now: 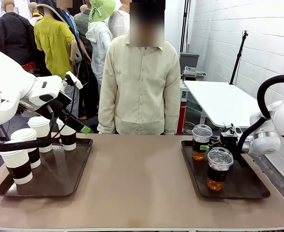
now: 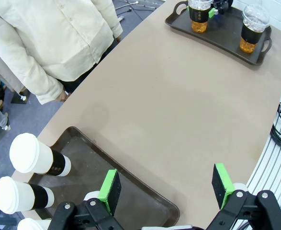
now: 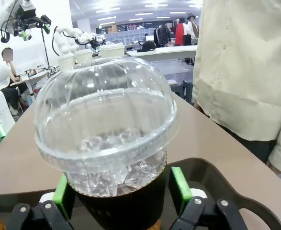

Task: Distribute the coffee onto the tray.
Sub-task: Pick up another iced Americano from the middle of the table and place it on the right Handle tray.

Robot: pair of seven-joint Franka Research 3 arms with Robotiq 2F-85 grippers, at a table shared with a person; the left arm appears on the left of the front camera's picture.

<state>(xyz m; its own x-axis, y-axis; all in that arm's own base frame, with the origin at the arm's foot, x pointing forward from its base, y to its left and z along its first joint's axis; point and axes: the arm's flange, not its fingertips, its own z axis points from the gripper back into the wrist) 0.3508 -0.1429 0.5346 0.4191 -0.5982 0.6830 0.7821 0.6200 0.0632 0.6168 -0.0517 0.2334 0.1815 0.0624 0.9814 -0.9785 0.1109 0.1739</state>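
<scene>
While the right gripper [image 3: 122,199] releases the far dome cup [image 1: 201,142] at the far-left corner of the right tray [image 1: 258,189], the second dome cup [image 1: 219,169] stands nearer the tray's front edge. Four white cups [image 1: 22,162] crowd the left tray [image 1: 81,164]; above it the left gripper [image 2: 166,187] hangs wide, holding nothing.

Bright, even overhead indoor light, soft shadows under cups, ceiling glare on the clear dome lid [image 3: 104,112], wide-angle bending at wrist-view edges, background slightly soft.
</scene>
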